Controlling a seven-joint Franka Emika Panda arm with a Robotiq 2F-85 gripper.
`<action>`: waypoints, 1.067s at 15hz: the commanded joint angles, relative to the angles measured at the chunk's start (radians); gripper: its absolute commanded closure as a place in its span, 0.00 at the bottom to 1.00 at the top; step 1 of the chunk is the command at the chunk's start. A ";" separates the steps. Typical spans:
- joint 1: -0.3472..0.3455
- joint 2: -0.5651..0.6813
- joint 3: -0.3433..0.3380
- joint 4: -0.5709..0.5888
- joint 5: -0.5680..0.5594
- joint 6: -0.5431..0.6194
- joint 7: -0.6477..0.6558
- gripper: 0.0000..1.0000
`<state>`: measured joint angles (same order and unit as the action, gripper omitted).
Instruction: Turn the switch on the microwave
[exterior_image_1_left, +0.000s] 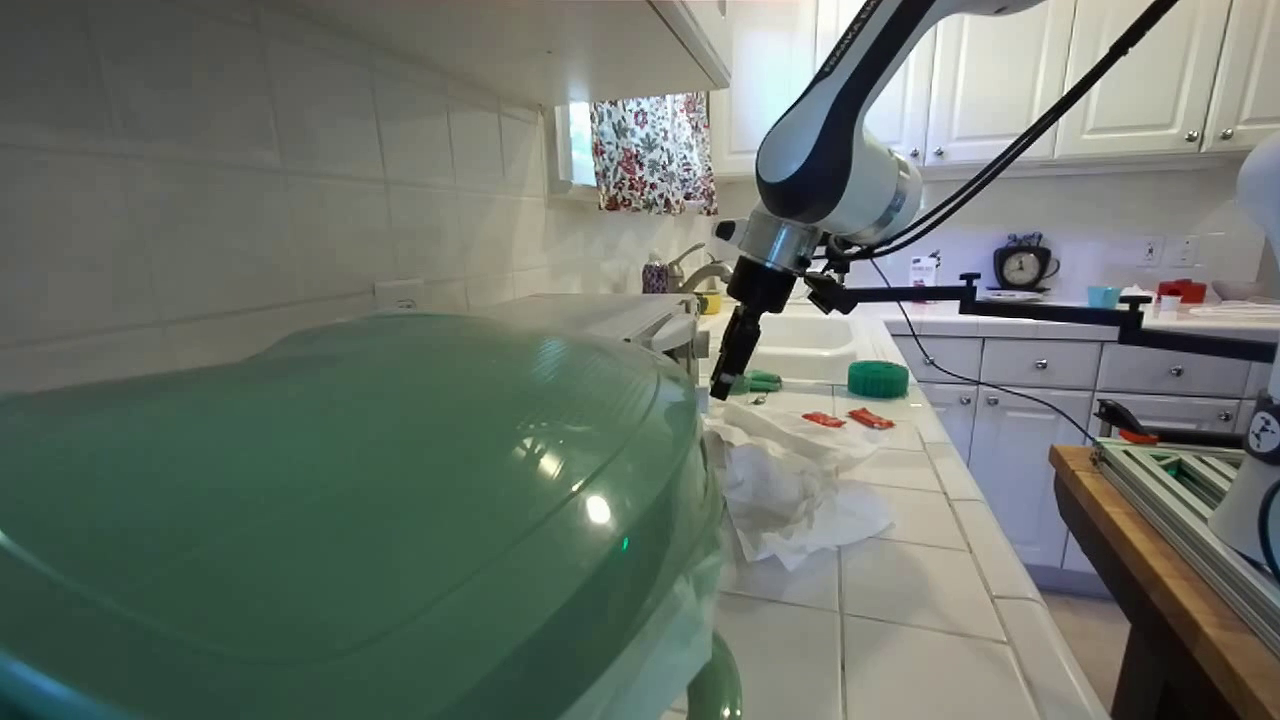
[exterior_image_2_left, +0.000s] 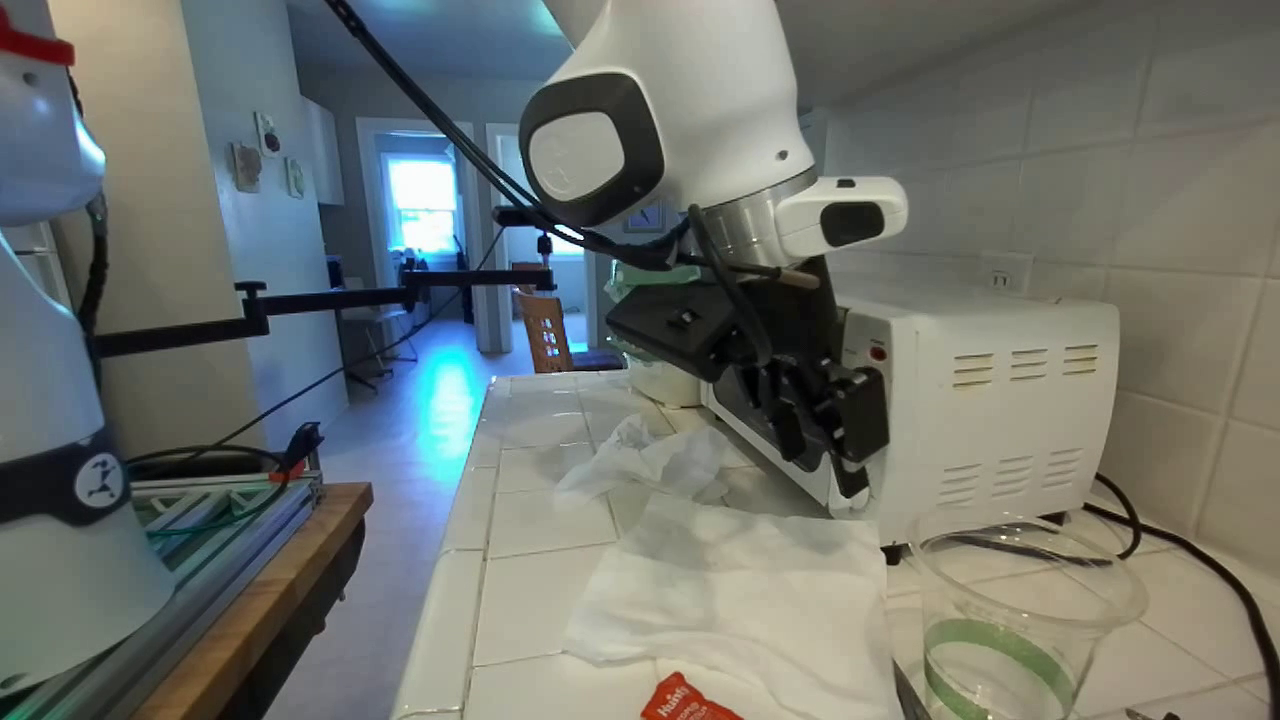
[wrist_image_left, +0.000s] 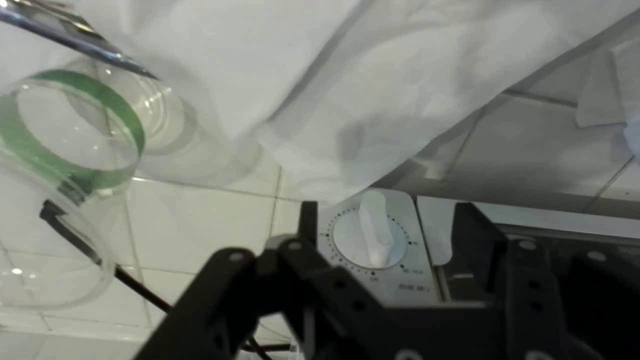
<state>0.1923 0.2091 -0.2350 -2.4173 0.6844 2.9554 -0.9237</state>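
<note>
While aslant, end effector (exterior_image_1_left: 722, 386) near knob (wrist_image_left: 375, 232)

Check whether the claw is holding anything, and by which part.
Nothing is held: the claw is open, with gaps beside the white knob seen between its fingers in the wrist view.

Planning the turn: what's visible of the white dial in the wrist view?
Plastic-looking white dial: a round disc with a raised bar across it, set in the front panel of the microwave. Dark tick marks ring it, with blurred print beside them. The bar runs nearly vertical in the picture; its setting is unreadable. The open gripper appears to straddle it, no contact visible.
</note>
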 joint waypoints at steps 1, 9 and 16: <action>-0.029 0.036 0.045 0.040 0.066 0.034 -0.073 0.34; -0.055 0.077 0.072 0.061 0.085 0.058 -0.051 0.42; -0.075 0.106 0.087 0.081 0.084 0.058 -0.055 0.56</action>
<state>0.1391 0.2927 -0.1721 -2.3619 0.7396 3.0079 -0.9501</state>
